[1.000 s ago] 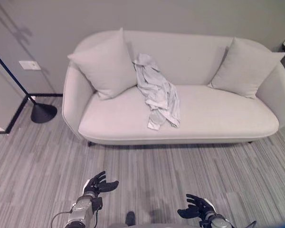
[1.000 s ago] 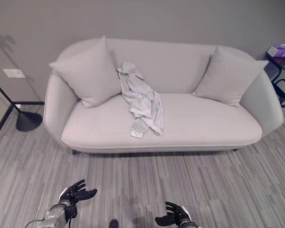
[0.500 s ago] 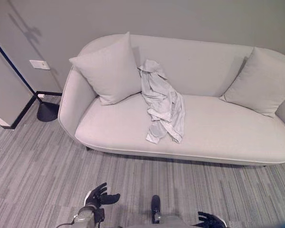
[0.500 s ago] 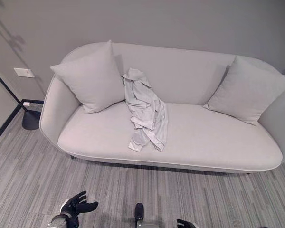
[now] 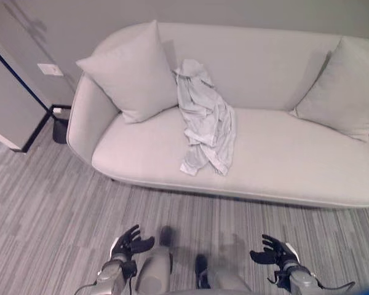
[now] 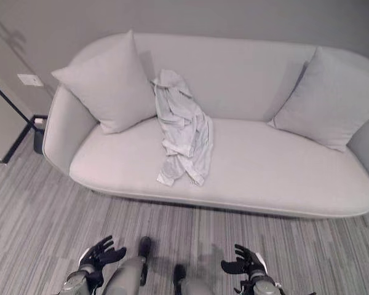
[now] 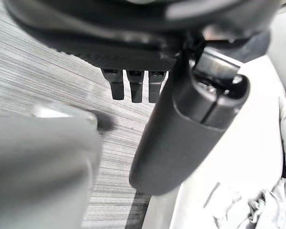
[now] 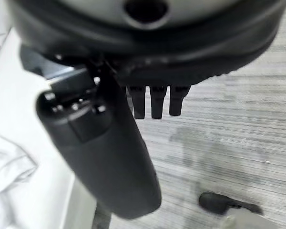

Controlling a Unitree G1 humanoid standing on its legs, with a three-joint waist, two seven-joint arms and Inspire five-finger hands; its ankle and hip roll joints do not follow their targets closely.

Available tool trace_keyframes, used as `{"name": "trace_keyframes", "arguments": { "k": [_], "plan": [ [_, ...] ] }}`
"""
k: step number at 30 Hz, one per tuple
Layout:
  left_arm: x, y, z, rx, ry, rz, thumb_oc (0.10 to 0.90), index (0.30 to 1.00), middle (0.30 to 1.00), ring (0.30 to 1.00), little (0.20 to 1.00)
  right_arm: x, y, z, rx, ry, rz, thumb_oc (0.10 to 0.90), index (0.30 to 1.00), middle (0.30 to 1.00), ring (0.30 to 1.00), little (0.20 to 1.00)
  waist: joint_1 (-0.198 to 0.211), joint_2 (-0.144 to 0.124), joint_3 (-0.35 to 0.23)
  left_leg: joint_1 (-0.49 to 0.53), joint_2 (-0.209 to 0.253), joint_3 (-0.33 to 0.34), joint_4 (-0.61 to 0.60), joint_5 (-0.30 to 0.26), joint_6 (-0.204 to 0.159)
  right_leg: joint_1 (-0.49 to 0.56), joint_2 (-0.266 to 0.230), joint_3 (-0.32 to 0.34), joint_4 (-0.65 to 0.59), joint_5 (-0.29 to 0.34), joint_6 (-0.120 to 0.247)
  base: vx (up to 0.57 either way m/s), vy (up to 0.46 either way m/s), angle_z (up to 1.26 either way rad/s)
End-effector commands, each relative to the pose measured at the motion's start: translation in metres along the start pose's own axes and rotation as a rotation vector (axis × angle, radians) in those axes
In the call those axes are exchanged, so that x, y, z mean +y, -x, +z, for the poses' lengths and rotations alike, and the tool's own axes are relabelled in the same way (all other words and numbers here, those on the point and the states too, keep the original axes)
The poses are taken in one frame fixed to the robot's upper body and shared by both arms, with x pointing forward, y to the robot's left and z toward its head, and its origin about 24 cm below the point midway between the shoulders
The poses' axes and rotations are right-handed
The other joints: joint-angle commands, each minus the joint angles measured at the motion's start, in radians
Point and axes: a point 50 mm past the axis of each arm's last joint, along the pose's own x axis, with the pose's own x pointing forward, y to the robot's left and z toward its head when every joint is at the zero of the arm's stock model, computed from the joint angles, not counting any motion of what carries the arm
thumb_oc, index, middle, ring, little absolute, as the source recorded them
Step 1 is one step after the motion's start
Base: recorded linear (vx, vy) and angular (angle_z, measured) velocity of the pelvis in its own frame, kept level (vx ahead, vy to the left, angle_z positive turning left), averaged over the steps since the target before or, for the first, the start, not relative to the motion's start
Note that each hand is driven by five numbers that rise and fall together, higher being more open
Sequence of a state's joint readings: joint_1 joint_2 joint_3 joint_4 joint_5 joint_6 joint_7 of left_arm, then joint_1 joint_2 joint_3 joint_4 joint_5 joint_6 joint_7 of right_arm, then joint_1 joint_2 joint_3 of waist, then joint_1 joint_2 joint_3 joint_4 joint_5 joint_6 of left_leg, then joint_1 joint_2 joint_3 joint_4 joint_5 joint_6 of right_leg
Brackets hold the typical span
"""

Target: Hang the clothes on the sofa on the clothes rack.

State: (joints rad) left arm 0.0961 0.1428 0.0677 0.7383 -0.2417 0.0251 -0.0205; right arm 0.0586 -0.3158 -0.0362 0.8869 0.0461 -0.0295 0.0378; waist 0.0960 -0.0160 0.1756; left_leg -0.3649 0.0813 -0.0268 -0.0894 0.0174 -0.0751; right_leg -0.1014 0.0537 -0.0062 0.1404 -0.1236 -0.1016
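We are at the approach step. The clothes [image 5: 204,118] lie draped over the sofa [image 5: 283,160] at twelve o'clock, beside the left cushion [image 5: 130,74]. Our left hand [image 5: 128,241] and right hand [image 5: 274,251] hang low with fingers relaxed, empty. Next, we judge, we close in and reach for the clothes.

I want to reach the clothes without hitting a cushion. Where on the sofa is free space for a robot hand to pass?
The seat of the sofa is bare between the grey garment and the right cushion, and along the front edge below the left cushion. It is crowded where the garment's top lies against the left cushion.
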Motion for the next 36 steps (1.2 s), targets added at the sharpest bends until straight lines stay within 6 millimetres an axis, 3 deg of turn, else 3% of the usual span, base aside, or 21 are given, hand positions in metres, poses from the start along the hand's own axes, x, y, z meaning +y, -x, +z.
{"name": "trace_keyframes", "arguments": {
  "k": [1, 2, 4, 5, 6, 8, 9, 11, 13, 15, 18, 22, 30, 36],
  "plan": [
    [0.021, 0.004, 0.04, -0.202, -0.022, 0.035, 0.8, 0.9, 0.9, 0.9, 0.9, -0.018, 0.004, 0.011, -0.091, -0.023, -0.054, 0.8, 0.9, 0.9, 0.9, 0.9, -0.001, -0.043, -0.161, 0.102, -0.066, -0.014, 0.002, 0.101, 0.049, 0.212, -0.211, 0.103, -0.118, 0.272, 0.059, 1.52, 0.925, -0.96],
    [0.028, 0.005, 0.043, -0.211, -0.055, 0.058, 0.8, 0.9, 0.9, 0.9, 0.9, -0.025, 0.006, 0.026, -0.151, -0.002, -0.067, 0.8, 0.9, 0.9, 0.9, 0.9, -0.035, 0.007, -0.129, 0.241, -0.105, -0.019, 0.002, 0.051, 0.057, 0.114, -0.2, 0.123, 0.179, 0.231, 0.023, 1.37, 0.88, -1.87],
    [0.03, 0.005, 0.044, -0.213, -0.058, 0.065, 0.8, 0.9, 0.9, 0.9, 0.9, -0.026, 0.005, 0.027, -0.152, -0.002, -0.072, 0.8, 0.9, 0.9, 0.9, 0.9, -0.03, 0.008, -0.12, 0.264, -0.106, -0.018, 0.002, 0.047, 0.058, 0.103, -0.212, 0.11, 0.18, 0.225, 0.026, 0.46, 0.244, -0.66],
    [0.032, 0.006, 0.045, -0.224, -0.039, 0.081, 0.8, 0.9, 0.9, 0.9, 0.9, -0.027, 0.007, 0.028, -0.157, 0.009, -0.076, 0.8, 0.9, 0.9, 0.9, 0.9, -0.025, 0.003, -0.118, 0.295, -0.112, -0.013, 0.002, 0.032, 0.053, 0.071, -0.214, 0.096, 0.128, 0.221, 0.051, 0.22, 0.061, 0.96],
    [0.032, 0.006, 0.045, -0.224, -0.039, 0.081, 0.8, 0.9, 0.9, 0.9, 0.9, -0.027, 0.007, 0.028, -0.157, 0.009, -0.076, 0.8, 0.9, 0.9, 0.9, 0.9, -0.025, 0.003, -0.116, 0.298, -0.112, -0.014, 0.002, 0.032, 0.053, 0.074, -0.215, 0.095, 0.127, 0.221, 0.051, 0.29, -0.025, 0.34],
    [0.036, 0.008, 0.043, -0.227, -0.017, 0.101, 0.8, 0.9, 0.9, 0.9, 0.9, -0.035, 0.008, 0.036, -0.187, 0.039, -0.086, 0.8, 0.9, 0.9, 0.9, 0.9, -0.032, 0.006, -0.12, 0.336, -0.106, -0.007, 0.002, 0.009, 0.051, 0.018, -0.193, 0.036, -0.062, 0.222, 0.097, 0.33, -0.11, -0.66],
    [0.038, 0.011, 0.043, -0.234, -0.007, 0.106, 0.8, 0.9, 0.9, 0.9, 0.9, -0.038, 0.009, 0.036, -0.19, 0.048, -0.093, 0.8, 0.9, 0.9, 0.9, 0.9, -0.056, 0.018, -0.088, 0.378, -0.101, -0.021, 0.002, 0.003, 0.059, -0.078, -0.139, 0.031, -0.163, 0.231, 0.117, 0.29, -0.116, -0.99],
    [0.037, 0.01, 0.049, -0.257, -0.009, 0.107, 0.8, 0.9, 0.9, 0.9, 0.9, -0.038, 0.008, 0.037, -0.193, 0.049, -0.095, 0.8, 0.9, 0.9, 0.9, 0.9, -0.084, 0.022, -0.047, 0.414, -0.094, -0.034, 0.002, -0.01, 0.071, -0.165, -0.098, 0.051, -0.226, 0.243, 0.131, 0.2, -0.116, -0.56],
    [0.032, 0.009, 0.057, -0.276, -0.032, 0.08, 0.8, 0.9, 0.9, 0.9, 0.9, -0.039, 0.01, 0.031, -0.173, 0.055, -0.095, 0.8, 0.9, 0.9, 0.9, 0.9, -0.091, 0.003, -0.041, 0.42, -0.096, -0.045, 0.002, -0.019, 0.079, -0.145, -0.101, 0.059, -0.228, 0.209, 0.126, 0.16, -0.166, 0.49],
    [0.027, 0.009, 0.062, -0.295, -0.02, 0.065, 0.8, 0.9, 0.9, 0.9, 0.9, -0.043, 0.012, 0.026, -0.162, 0.057, -0.109, 0.8, 0.9, 0.9, 0.9, 0.9, -0.099, -0.007, -0.047, 0.419, -0.082, -0.045, 0.002, -0.013, 0.083, -0.144, -0.103, 0.063, -0.216, 0.255, 0.134, 0.15, -0.172, 1.01],
    [0.013, 0.011, 0.085, -0.393, -0.002, 0.018, 0.8, 0.9, 0.9, 0.9, 0.9, -0.06, 0.016, 0.032, -0.186, 0.056, -0.155, 0.8, 0.9, 0.9, 0.9, 0.9, -0.11, -0.015, -0.082, 0.411, -0.043, -0.044, 0.002, -0.005, 0.082, -0.117, -0.105, 0.054, -0.228, 0.261, 0.14, 0.22, -0.254, 0.55],
    [0.005, 0.014, 0.1, -0.459, 0.008, -0.002, 0.8, 0.9, 0.9, 0.9, 0.9, -0.067, 0.019, 0.033, -0.202, 0.044, -0.179, 0.8, 0.9, 0.9, 0.9, 0.9, -0.127, -0.021, -0.088, 0.414, -0.023, -0.039, 0.002, -0.003, 0.079, -0.111, -0.093, 0.056, -0.228, 0.271, 0.138, 0.13, -0.149, 0.28],
    [0.007, 0.023, 0.106, -0.505, -0.03, -0.011, 0.8, 0.9, 0.9, 0.9, 0.9, -0.076, 0.024, 0.036, -0.225, 0.029, -0.208, 0.8, 0.9, 0.9, 0.9, 0.9, -0.135, -0.012, -0.102, 0.432, -0.013, -0.023, 0.002, -0.005, 0.076, -0.103, -0.087, 0.042, -0.228, 0.273, 0.134, 0.07, -0.064, -0.01],
    [-0.013, 0.034, 0.144, -0.654, -0.068, -0.094, 0.8, 0.9, 0.9, 0.9, 0.9, -0.084, 0.027, 0.06, -0.308, 0.091, -0.229, 0.8, 0.9, 0.9, 0.9, 0.9, -0.148, 0.001, -0.097, 0.446, 0.002, -0.027, 0.002, 0.002, 0.078, -0.097, -0.079, 0.046, -0.228, 0.27, 0.133, 0.05, -0.064, 0.0]
  ]
}}
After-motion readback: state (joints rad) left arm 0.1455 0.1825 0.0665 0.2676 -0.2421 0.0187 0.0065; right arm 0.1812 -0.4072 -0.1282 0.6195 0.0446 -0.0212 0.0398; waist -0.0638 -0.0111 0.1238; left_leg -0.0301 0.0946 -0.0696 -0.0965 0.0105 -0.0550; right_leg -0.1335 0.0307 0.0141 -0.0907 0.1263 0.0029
